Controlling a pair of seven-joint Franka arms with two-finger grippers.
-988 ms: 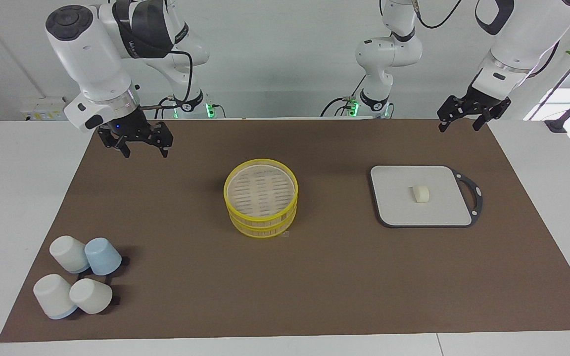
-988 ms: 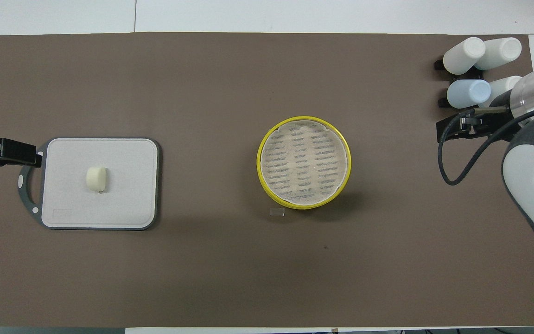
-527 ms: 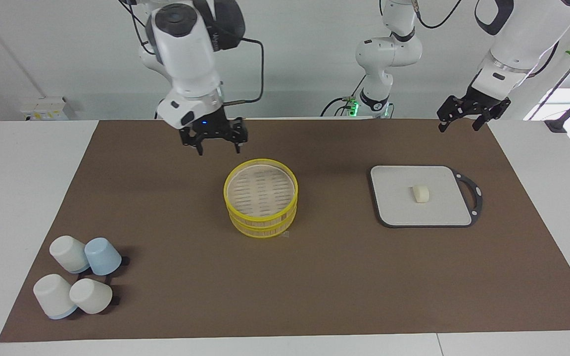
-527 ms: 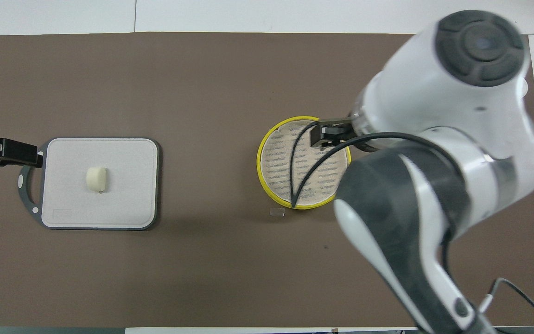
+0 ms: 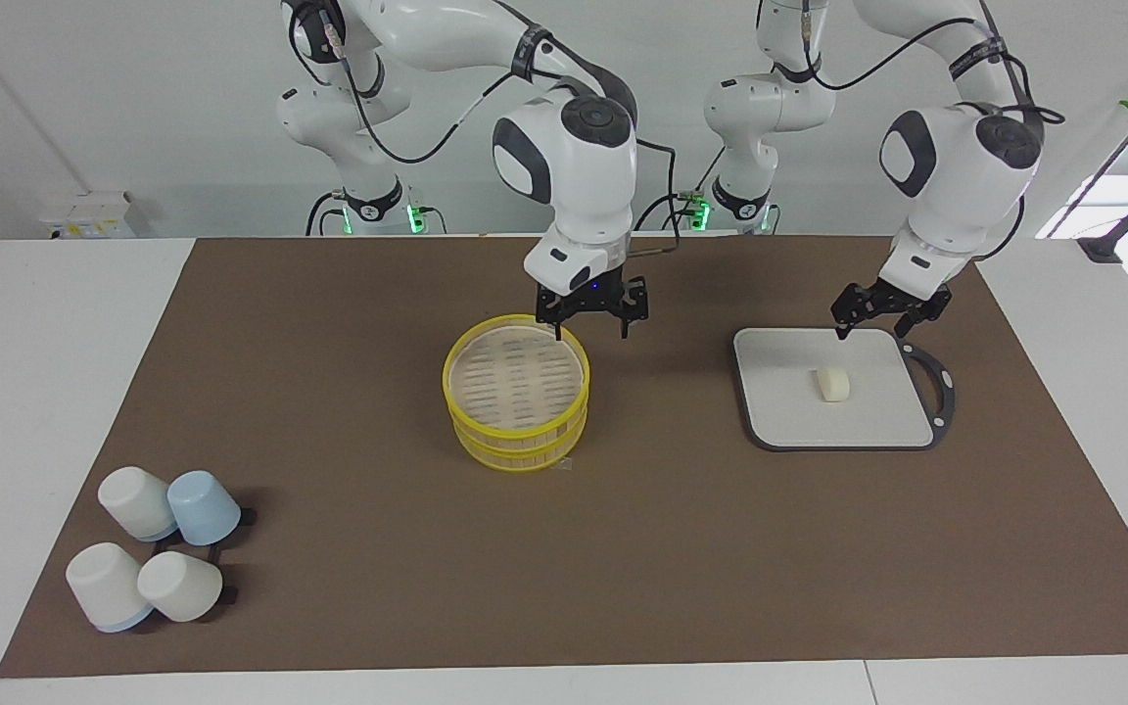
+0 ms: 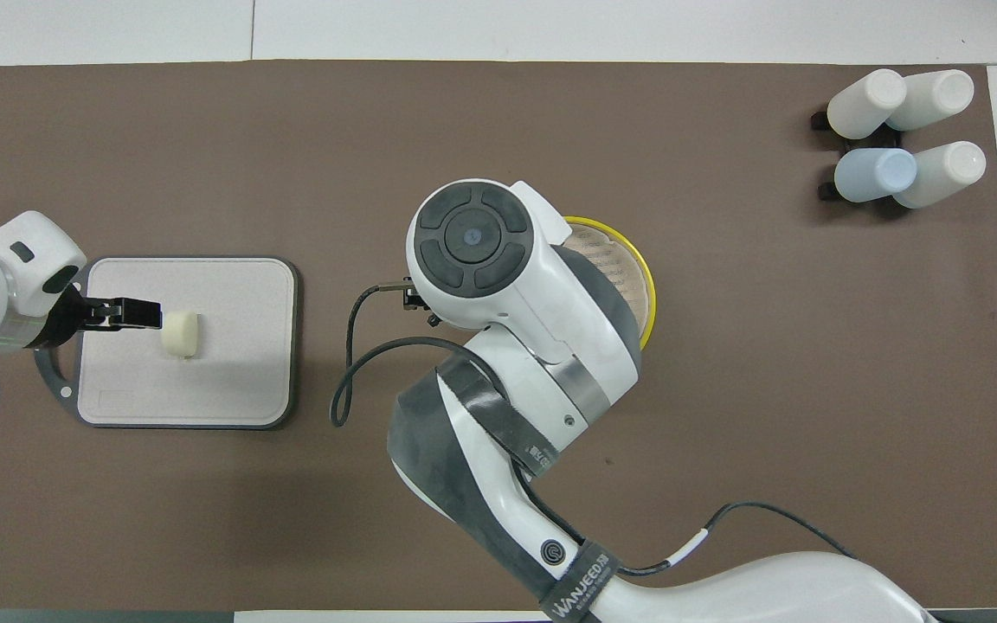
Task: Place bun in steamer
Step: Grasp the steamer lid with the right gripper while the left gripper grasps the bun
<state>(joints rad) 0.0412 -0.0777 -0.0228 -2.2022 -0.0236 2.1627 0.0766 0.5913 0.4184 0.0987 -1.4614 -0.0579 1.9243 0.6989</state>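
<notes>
Brown mat [image 5: 623, 548], white table [image 5: 35, 392], white wall [image 5: 133, 98]

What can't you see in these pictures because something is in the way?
1. Overhead view: the right arm covers most of the round yellow-rimmed bamboo steamer and all of the right hand.
2. Overhead view: the left arm hides the handle end of the grey square board.
</notes>
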